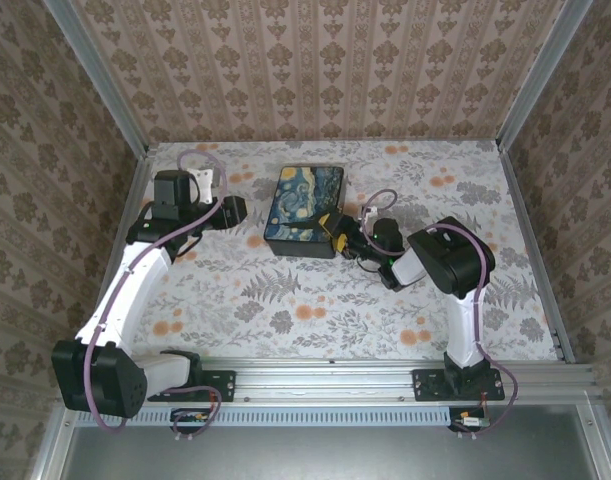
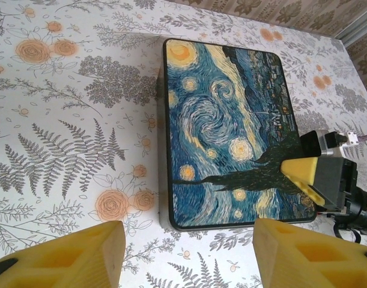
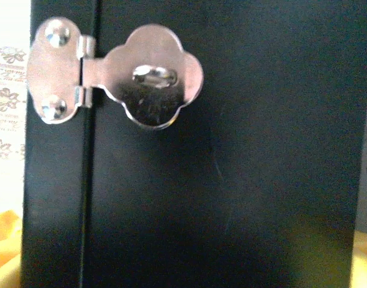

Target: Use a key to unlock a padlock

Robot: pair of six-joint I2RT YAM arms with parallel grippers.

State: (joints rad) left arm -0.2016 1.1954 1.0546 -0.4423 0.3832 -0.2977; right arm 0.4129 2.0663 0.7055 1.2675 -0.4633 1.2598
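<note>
**Q:** Two arms over the floral surface (image 1: 285,310). What is the left one doing?

**A:** The left gripper (image 1: 237,210) hangs just left of the box (image 1: 305,208) and points at it. In its wrist view the yellow fingers (image 2: 69,261) stand wide apart and hold nothing, and the box lies beyond them.

**Q:** And the box?

**A:** It lies flat near the middle of the surface with its lid shut. A swirling blue-and-yellow painting covers the top.

**Q:** The right side?

**A:** The right gripper (image 1: 333,232) sits at the box's near right corner. The left wrist view shows one of its yellow fingers over that corner of the lid. Its own camera looks close at the black side wall. A silver clover-shaped hasp (image 3: 141,78) is folded across the seam there, with a staple poking through its slot. Yellow fingertips show at both lower corners of that view, spread about as wide as the box is thick. They are open, though I cannot tell whether they touch the box.

**Q:** Where are the padlock and key?

**A:** I cannot tell where either one lies.
</note>
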